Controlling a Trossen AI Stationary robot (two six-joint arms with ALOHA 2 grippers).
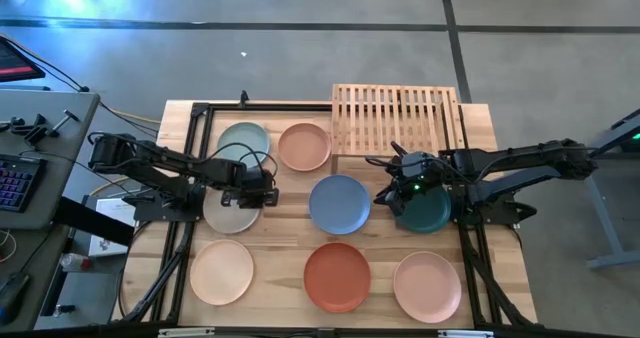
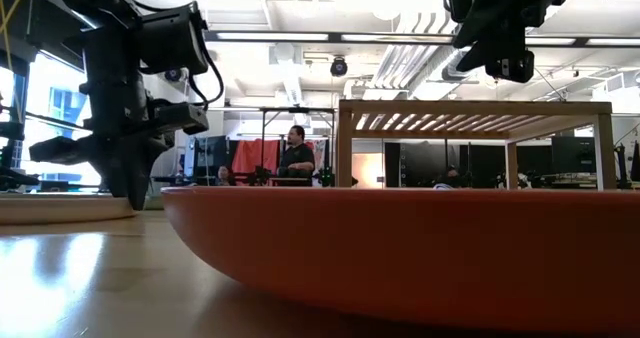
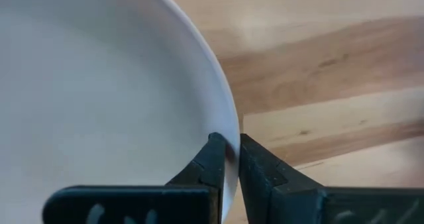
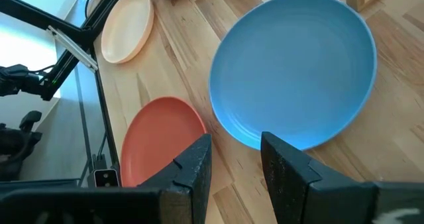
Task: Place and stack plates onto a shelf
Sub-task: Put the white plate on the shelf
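Note:
My left gripper (image 1: 256, 193) is shut on the right rim of the grey-beige plate (image 1: 226, 216), which lies flat on the table (image 1: 285, 233) at middle left. My right gripper (image 1: 385, 193) hangs open and empty above the table, between the blue plate (image 1: 339, 204) and the dark green plate (image 1: 430, 216); its wrist view looks down on the blue plate (image 4: 295, 65). The shelf (image 1: 398, 118) stands bare at the far edge. The pale teal (image 1: 243, 138), peach (image 1: 304, 146), cream (image 1: 221, 271), terracotta (image 1: 337, 277) and pink (image 1: 427, 286) plates lie on the table. My left gripper pinches the grey-beige plate's rim (image 3: 230, 121) between its two fingers, one finger (image 3: 211, 161) inside the plate and one (image 3: 260, 168) outside. The fingers come steeply from above, pointing down. The plate (image 2: 60, 210) lies level with its base on the table.
Black frame rails (image 1: 195, 128) run along the table's left and right sides. The shelf (image 2: 470, 113) stands on short legs with open room under it. A desk with a keyboard (image 1: 15, 183) is off the table's left. A person (image 2: 296, 153) sits far behind.

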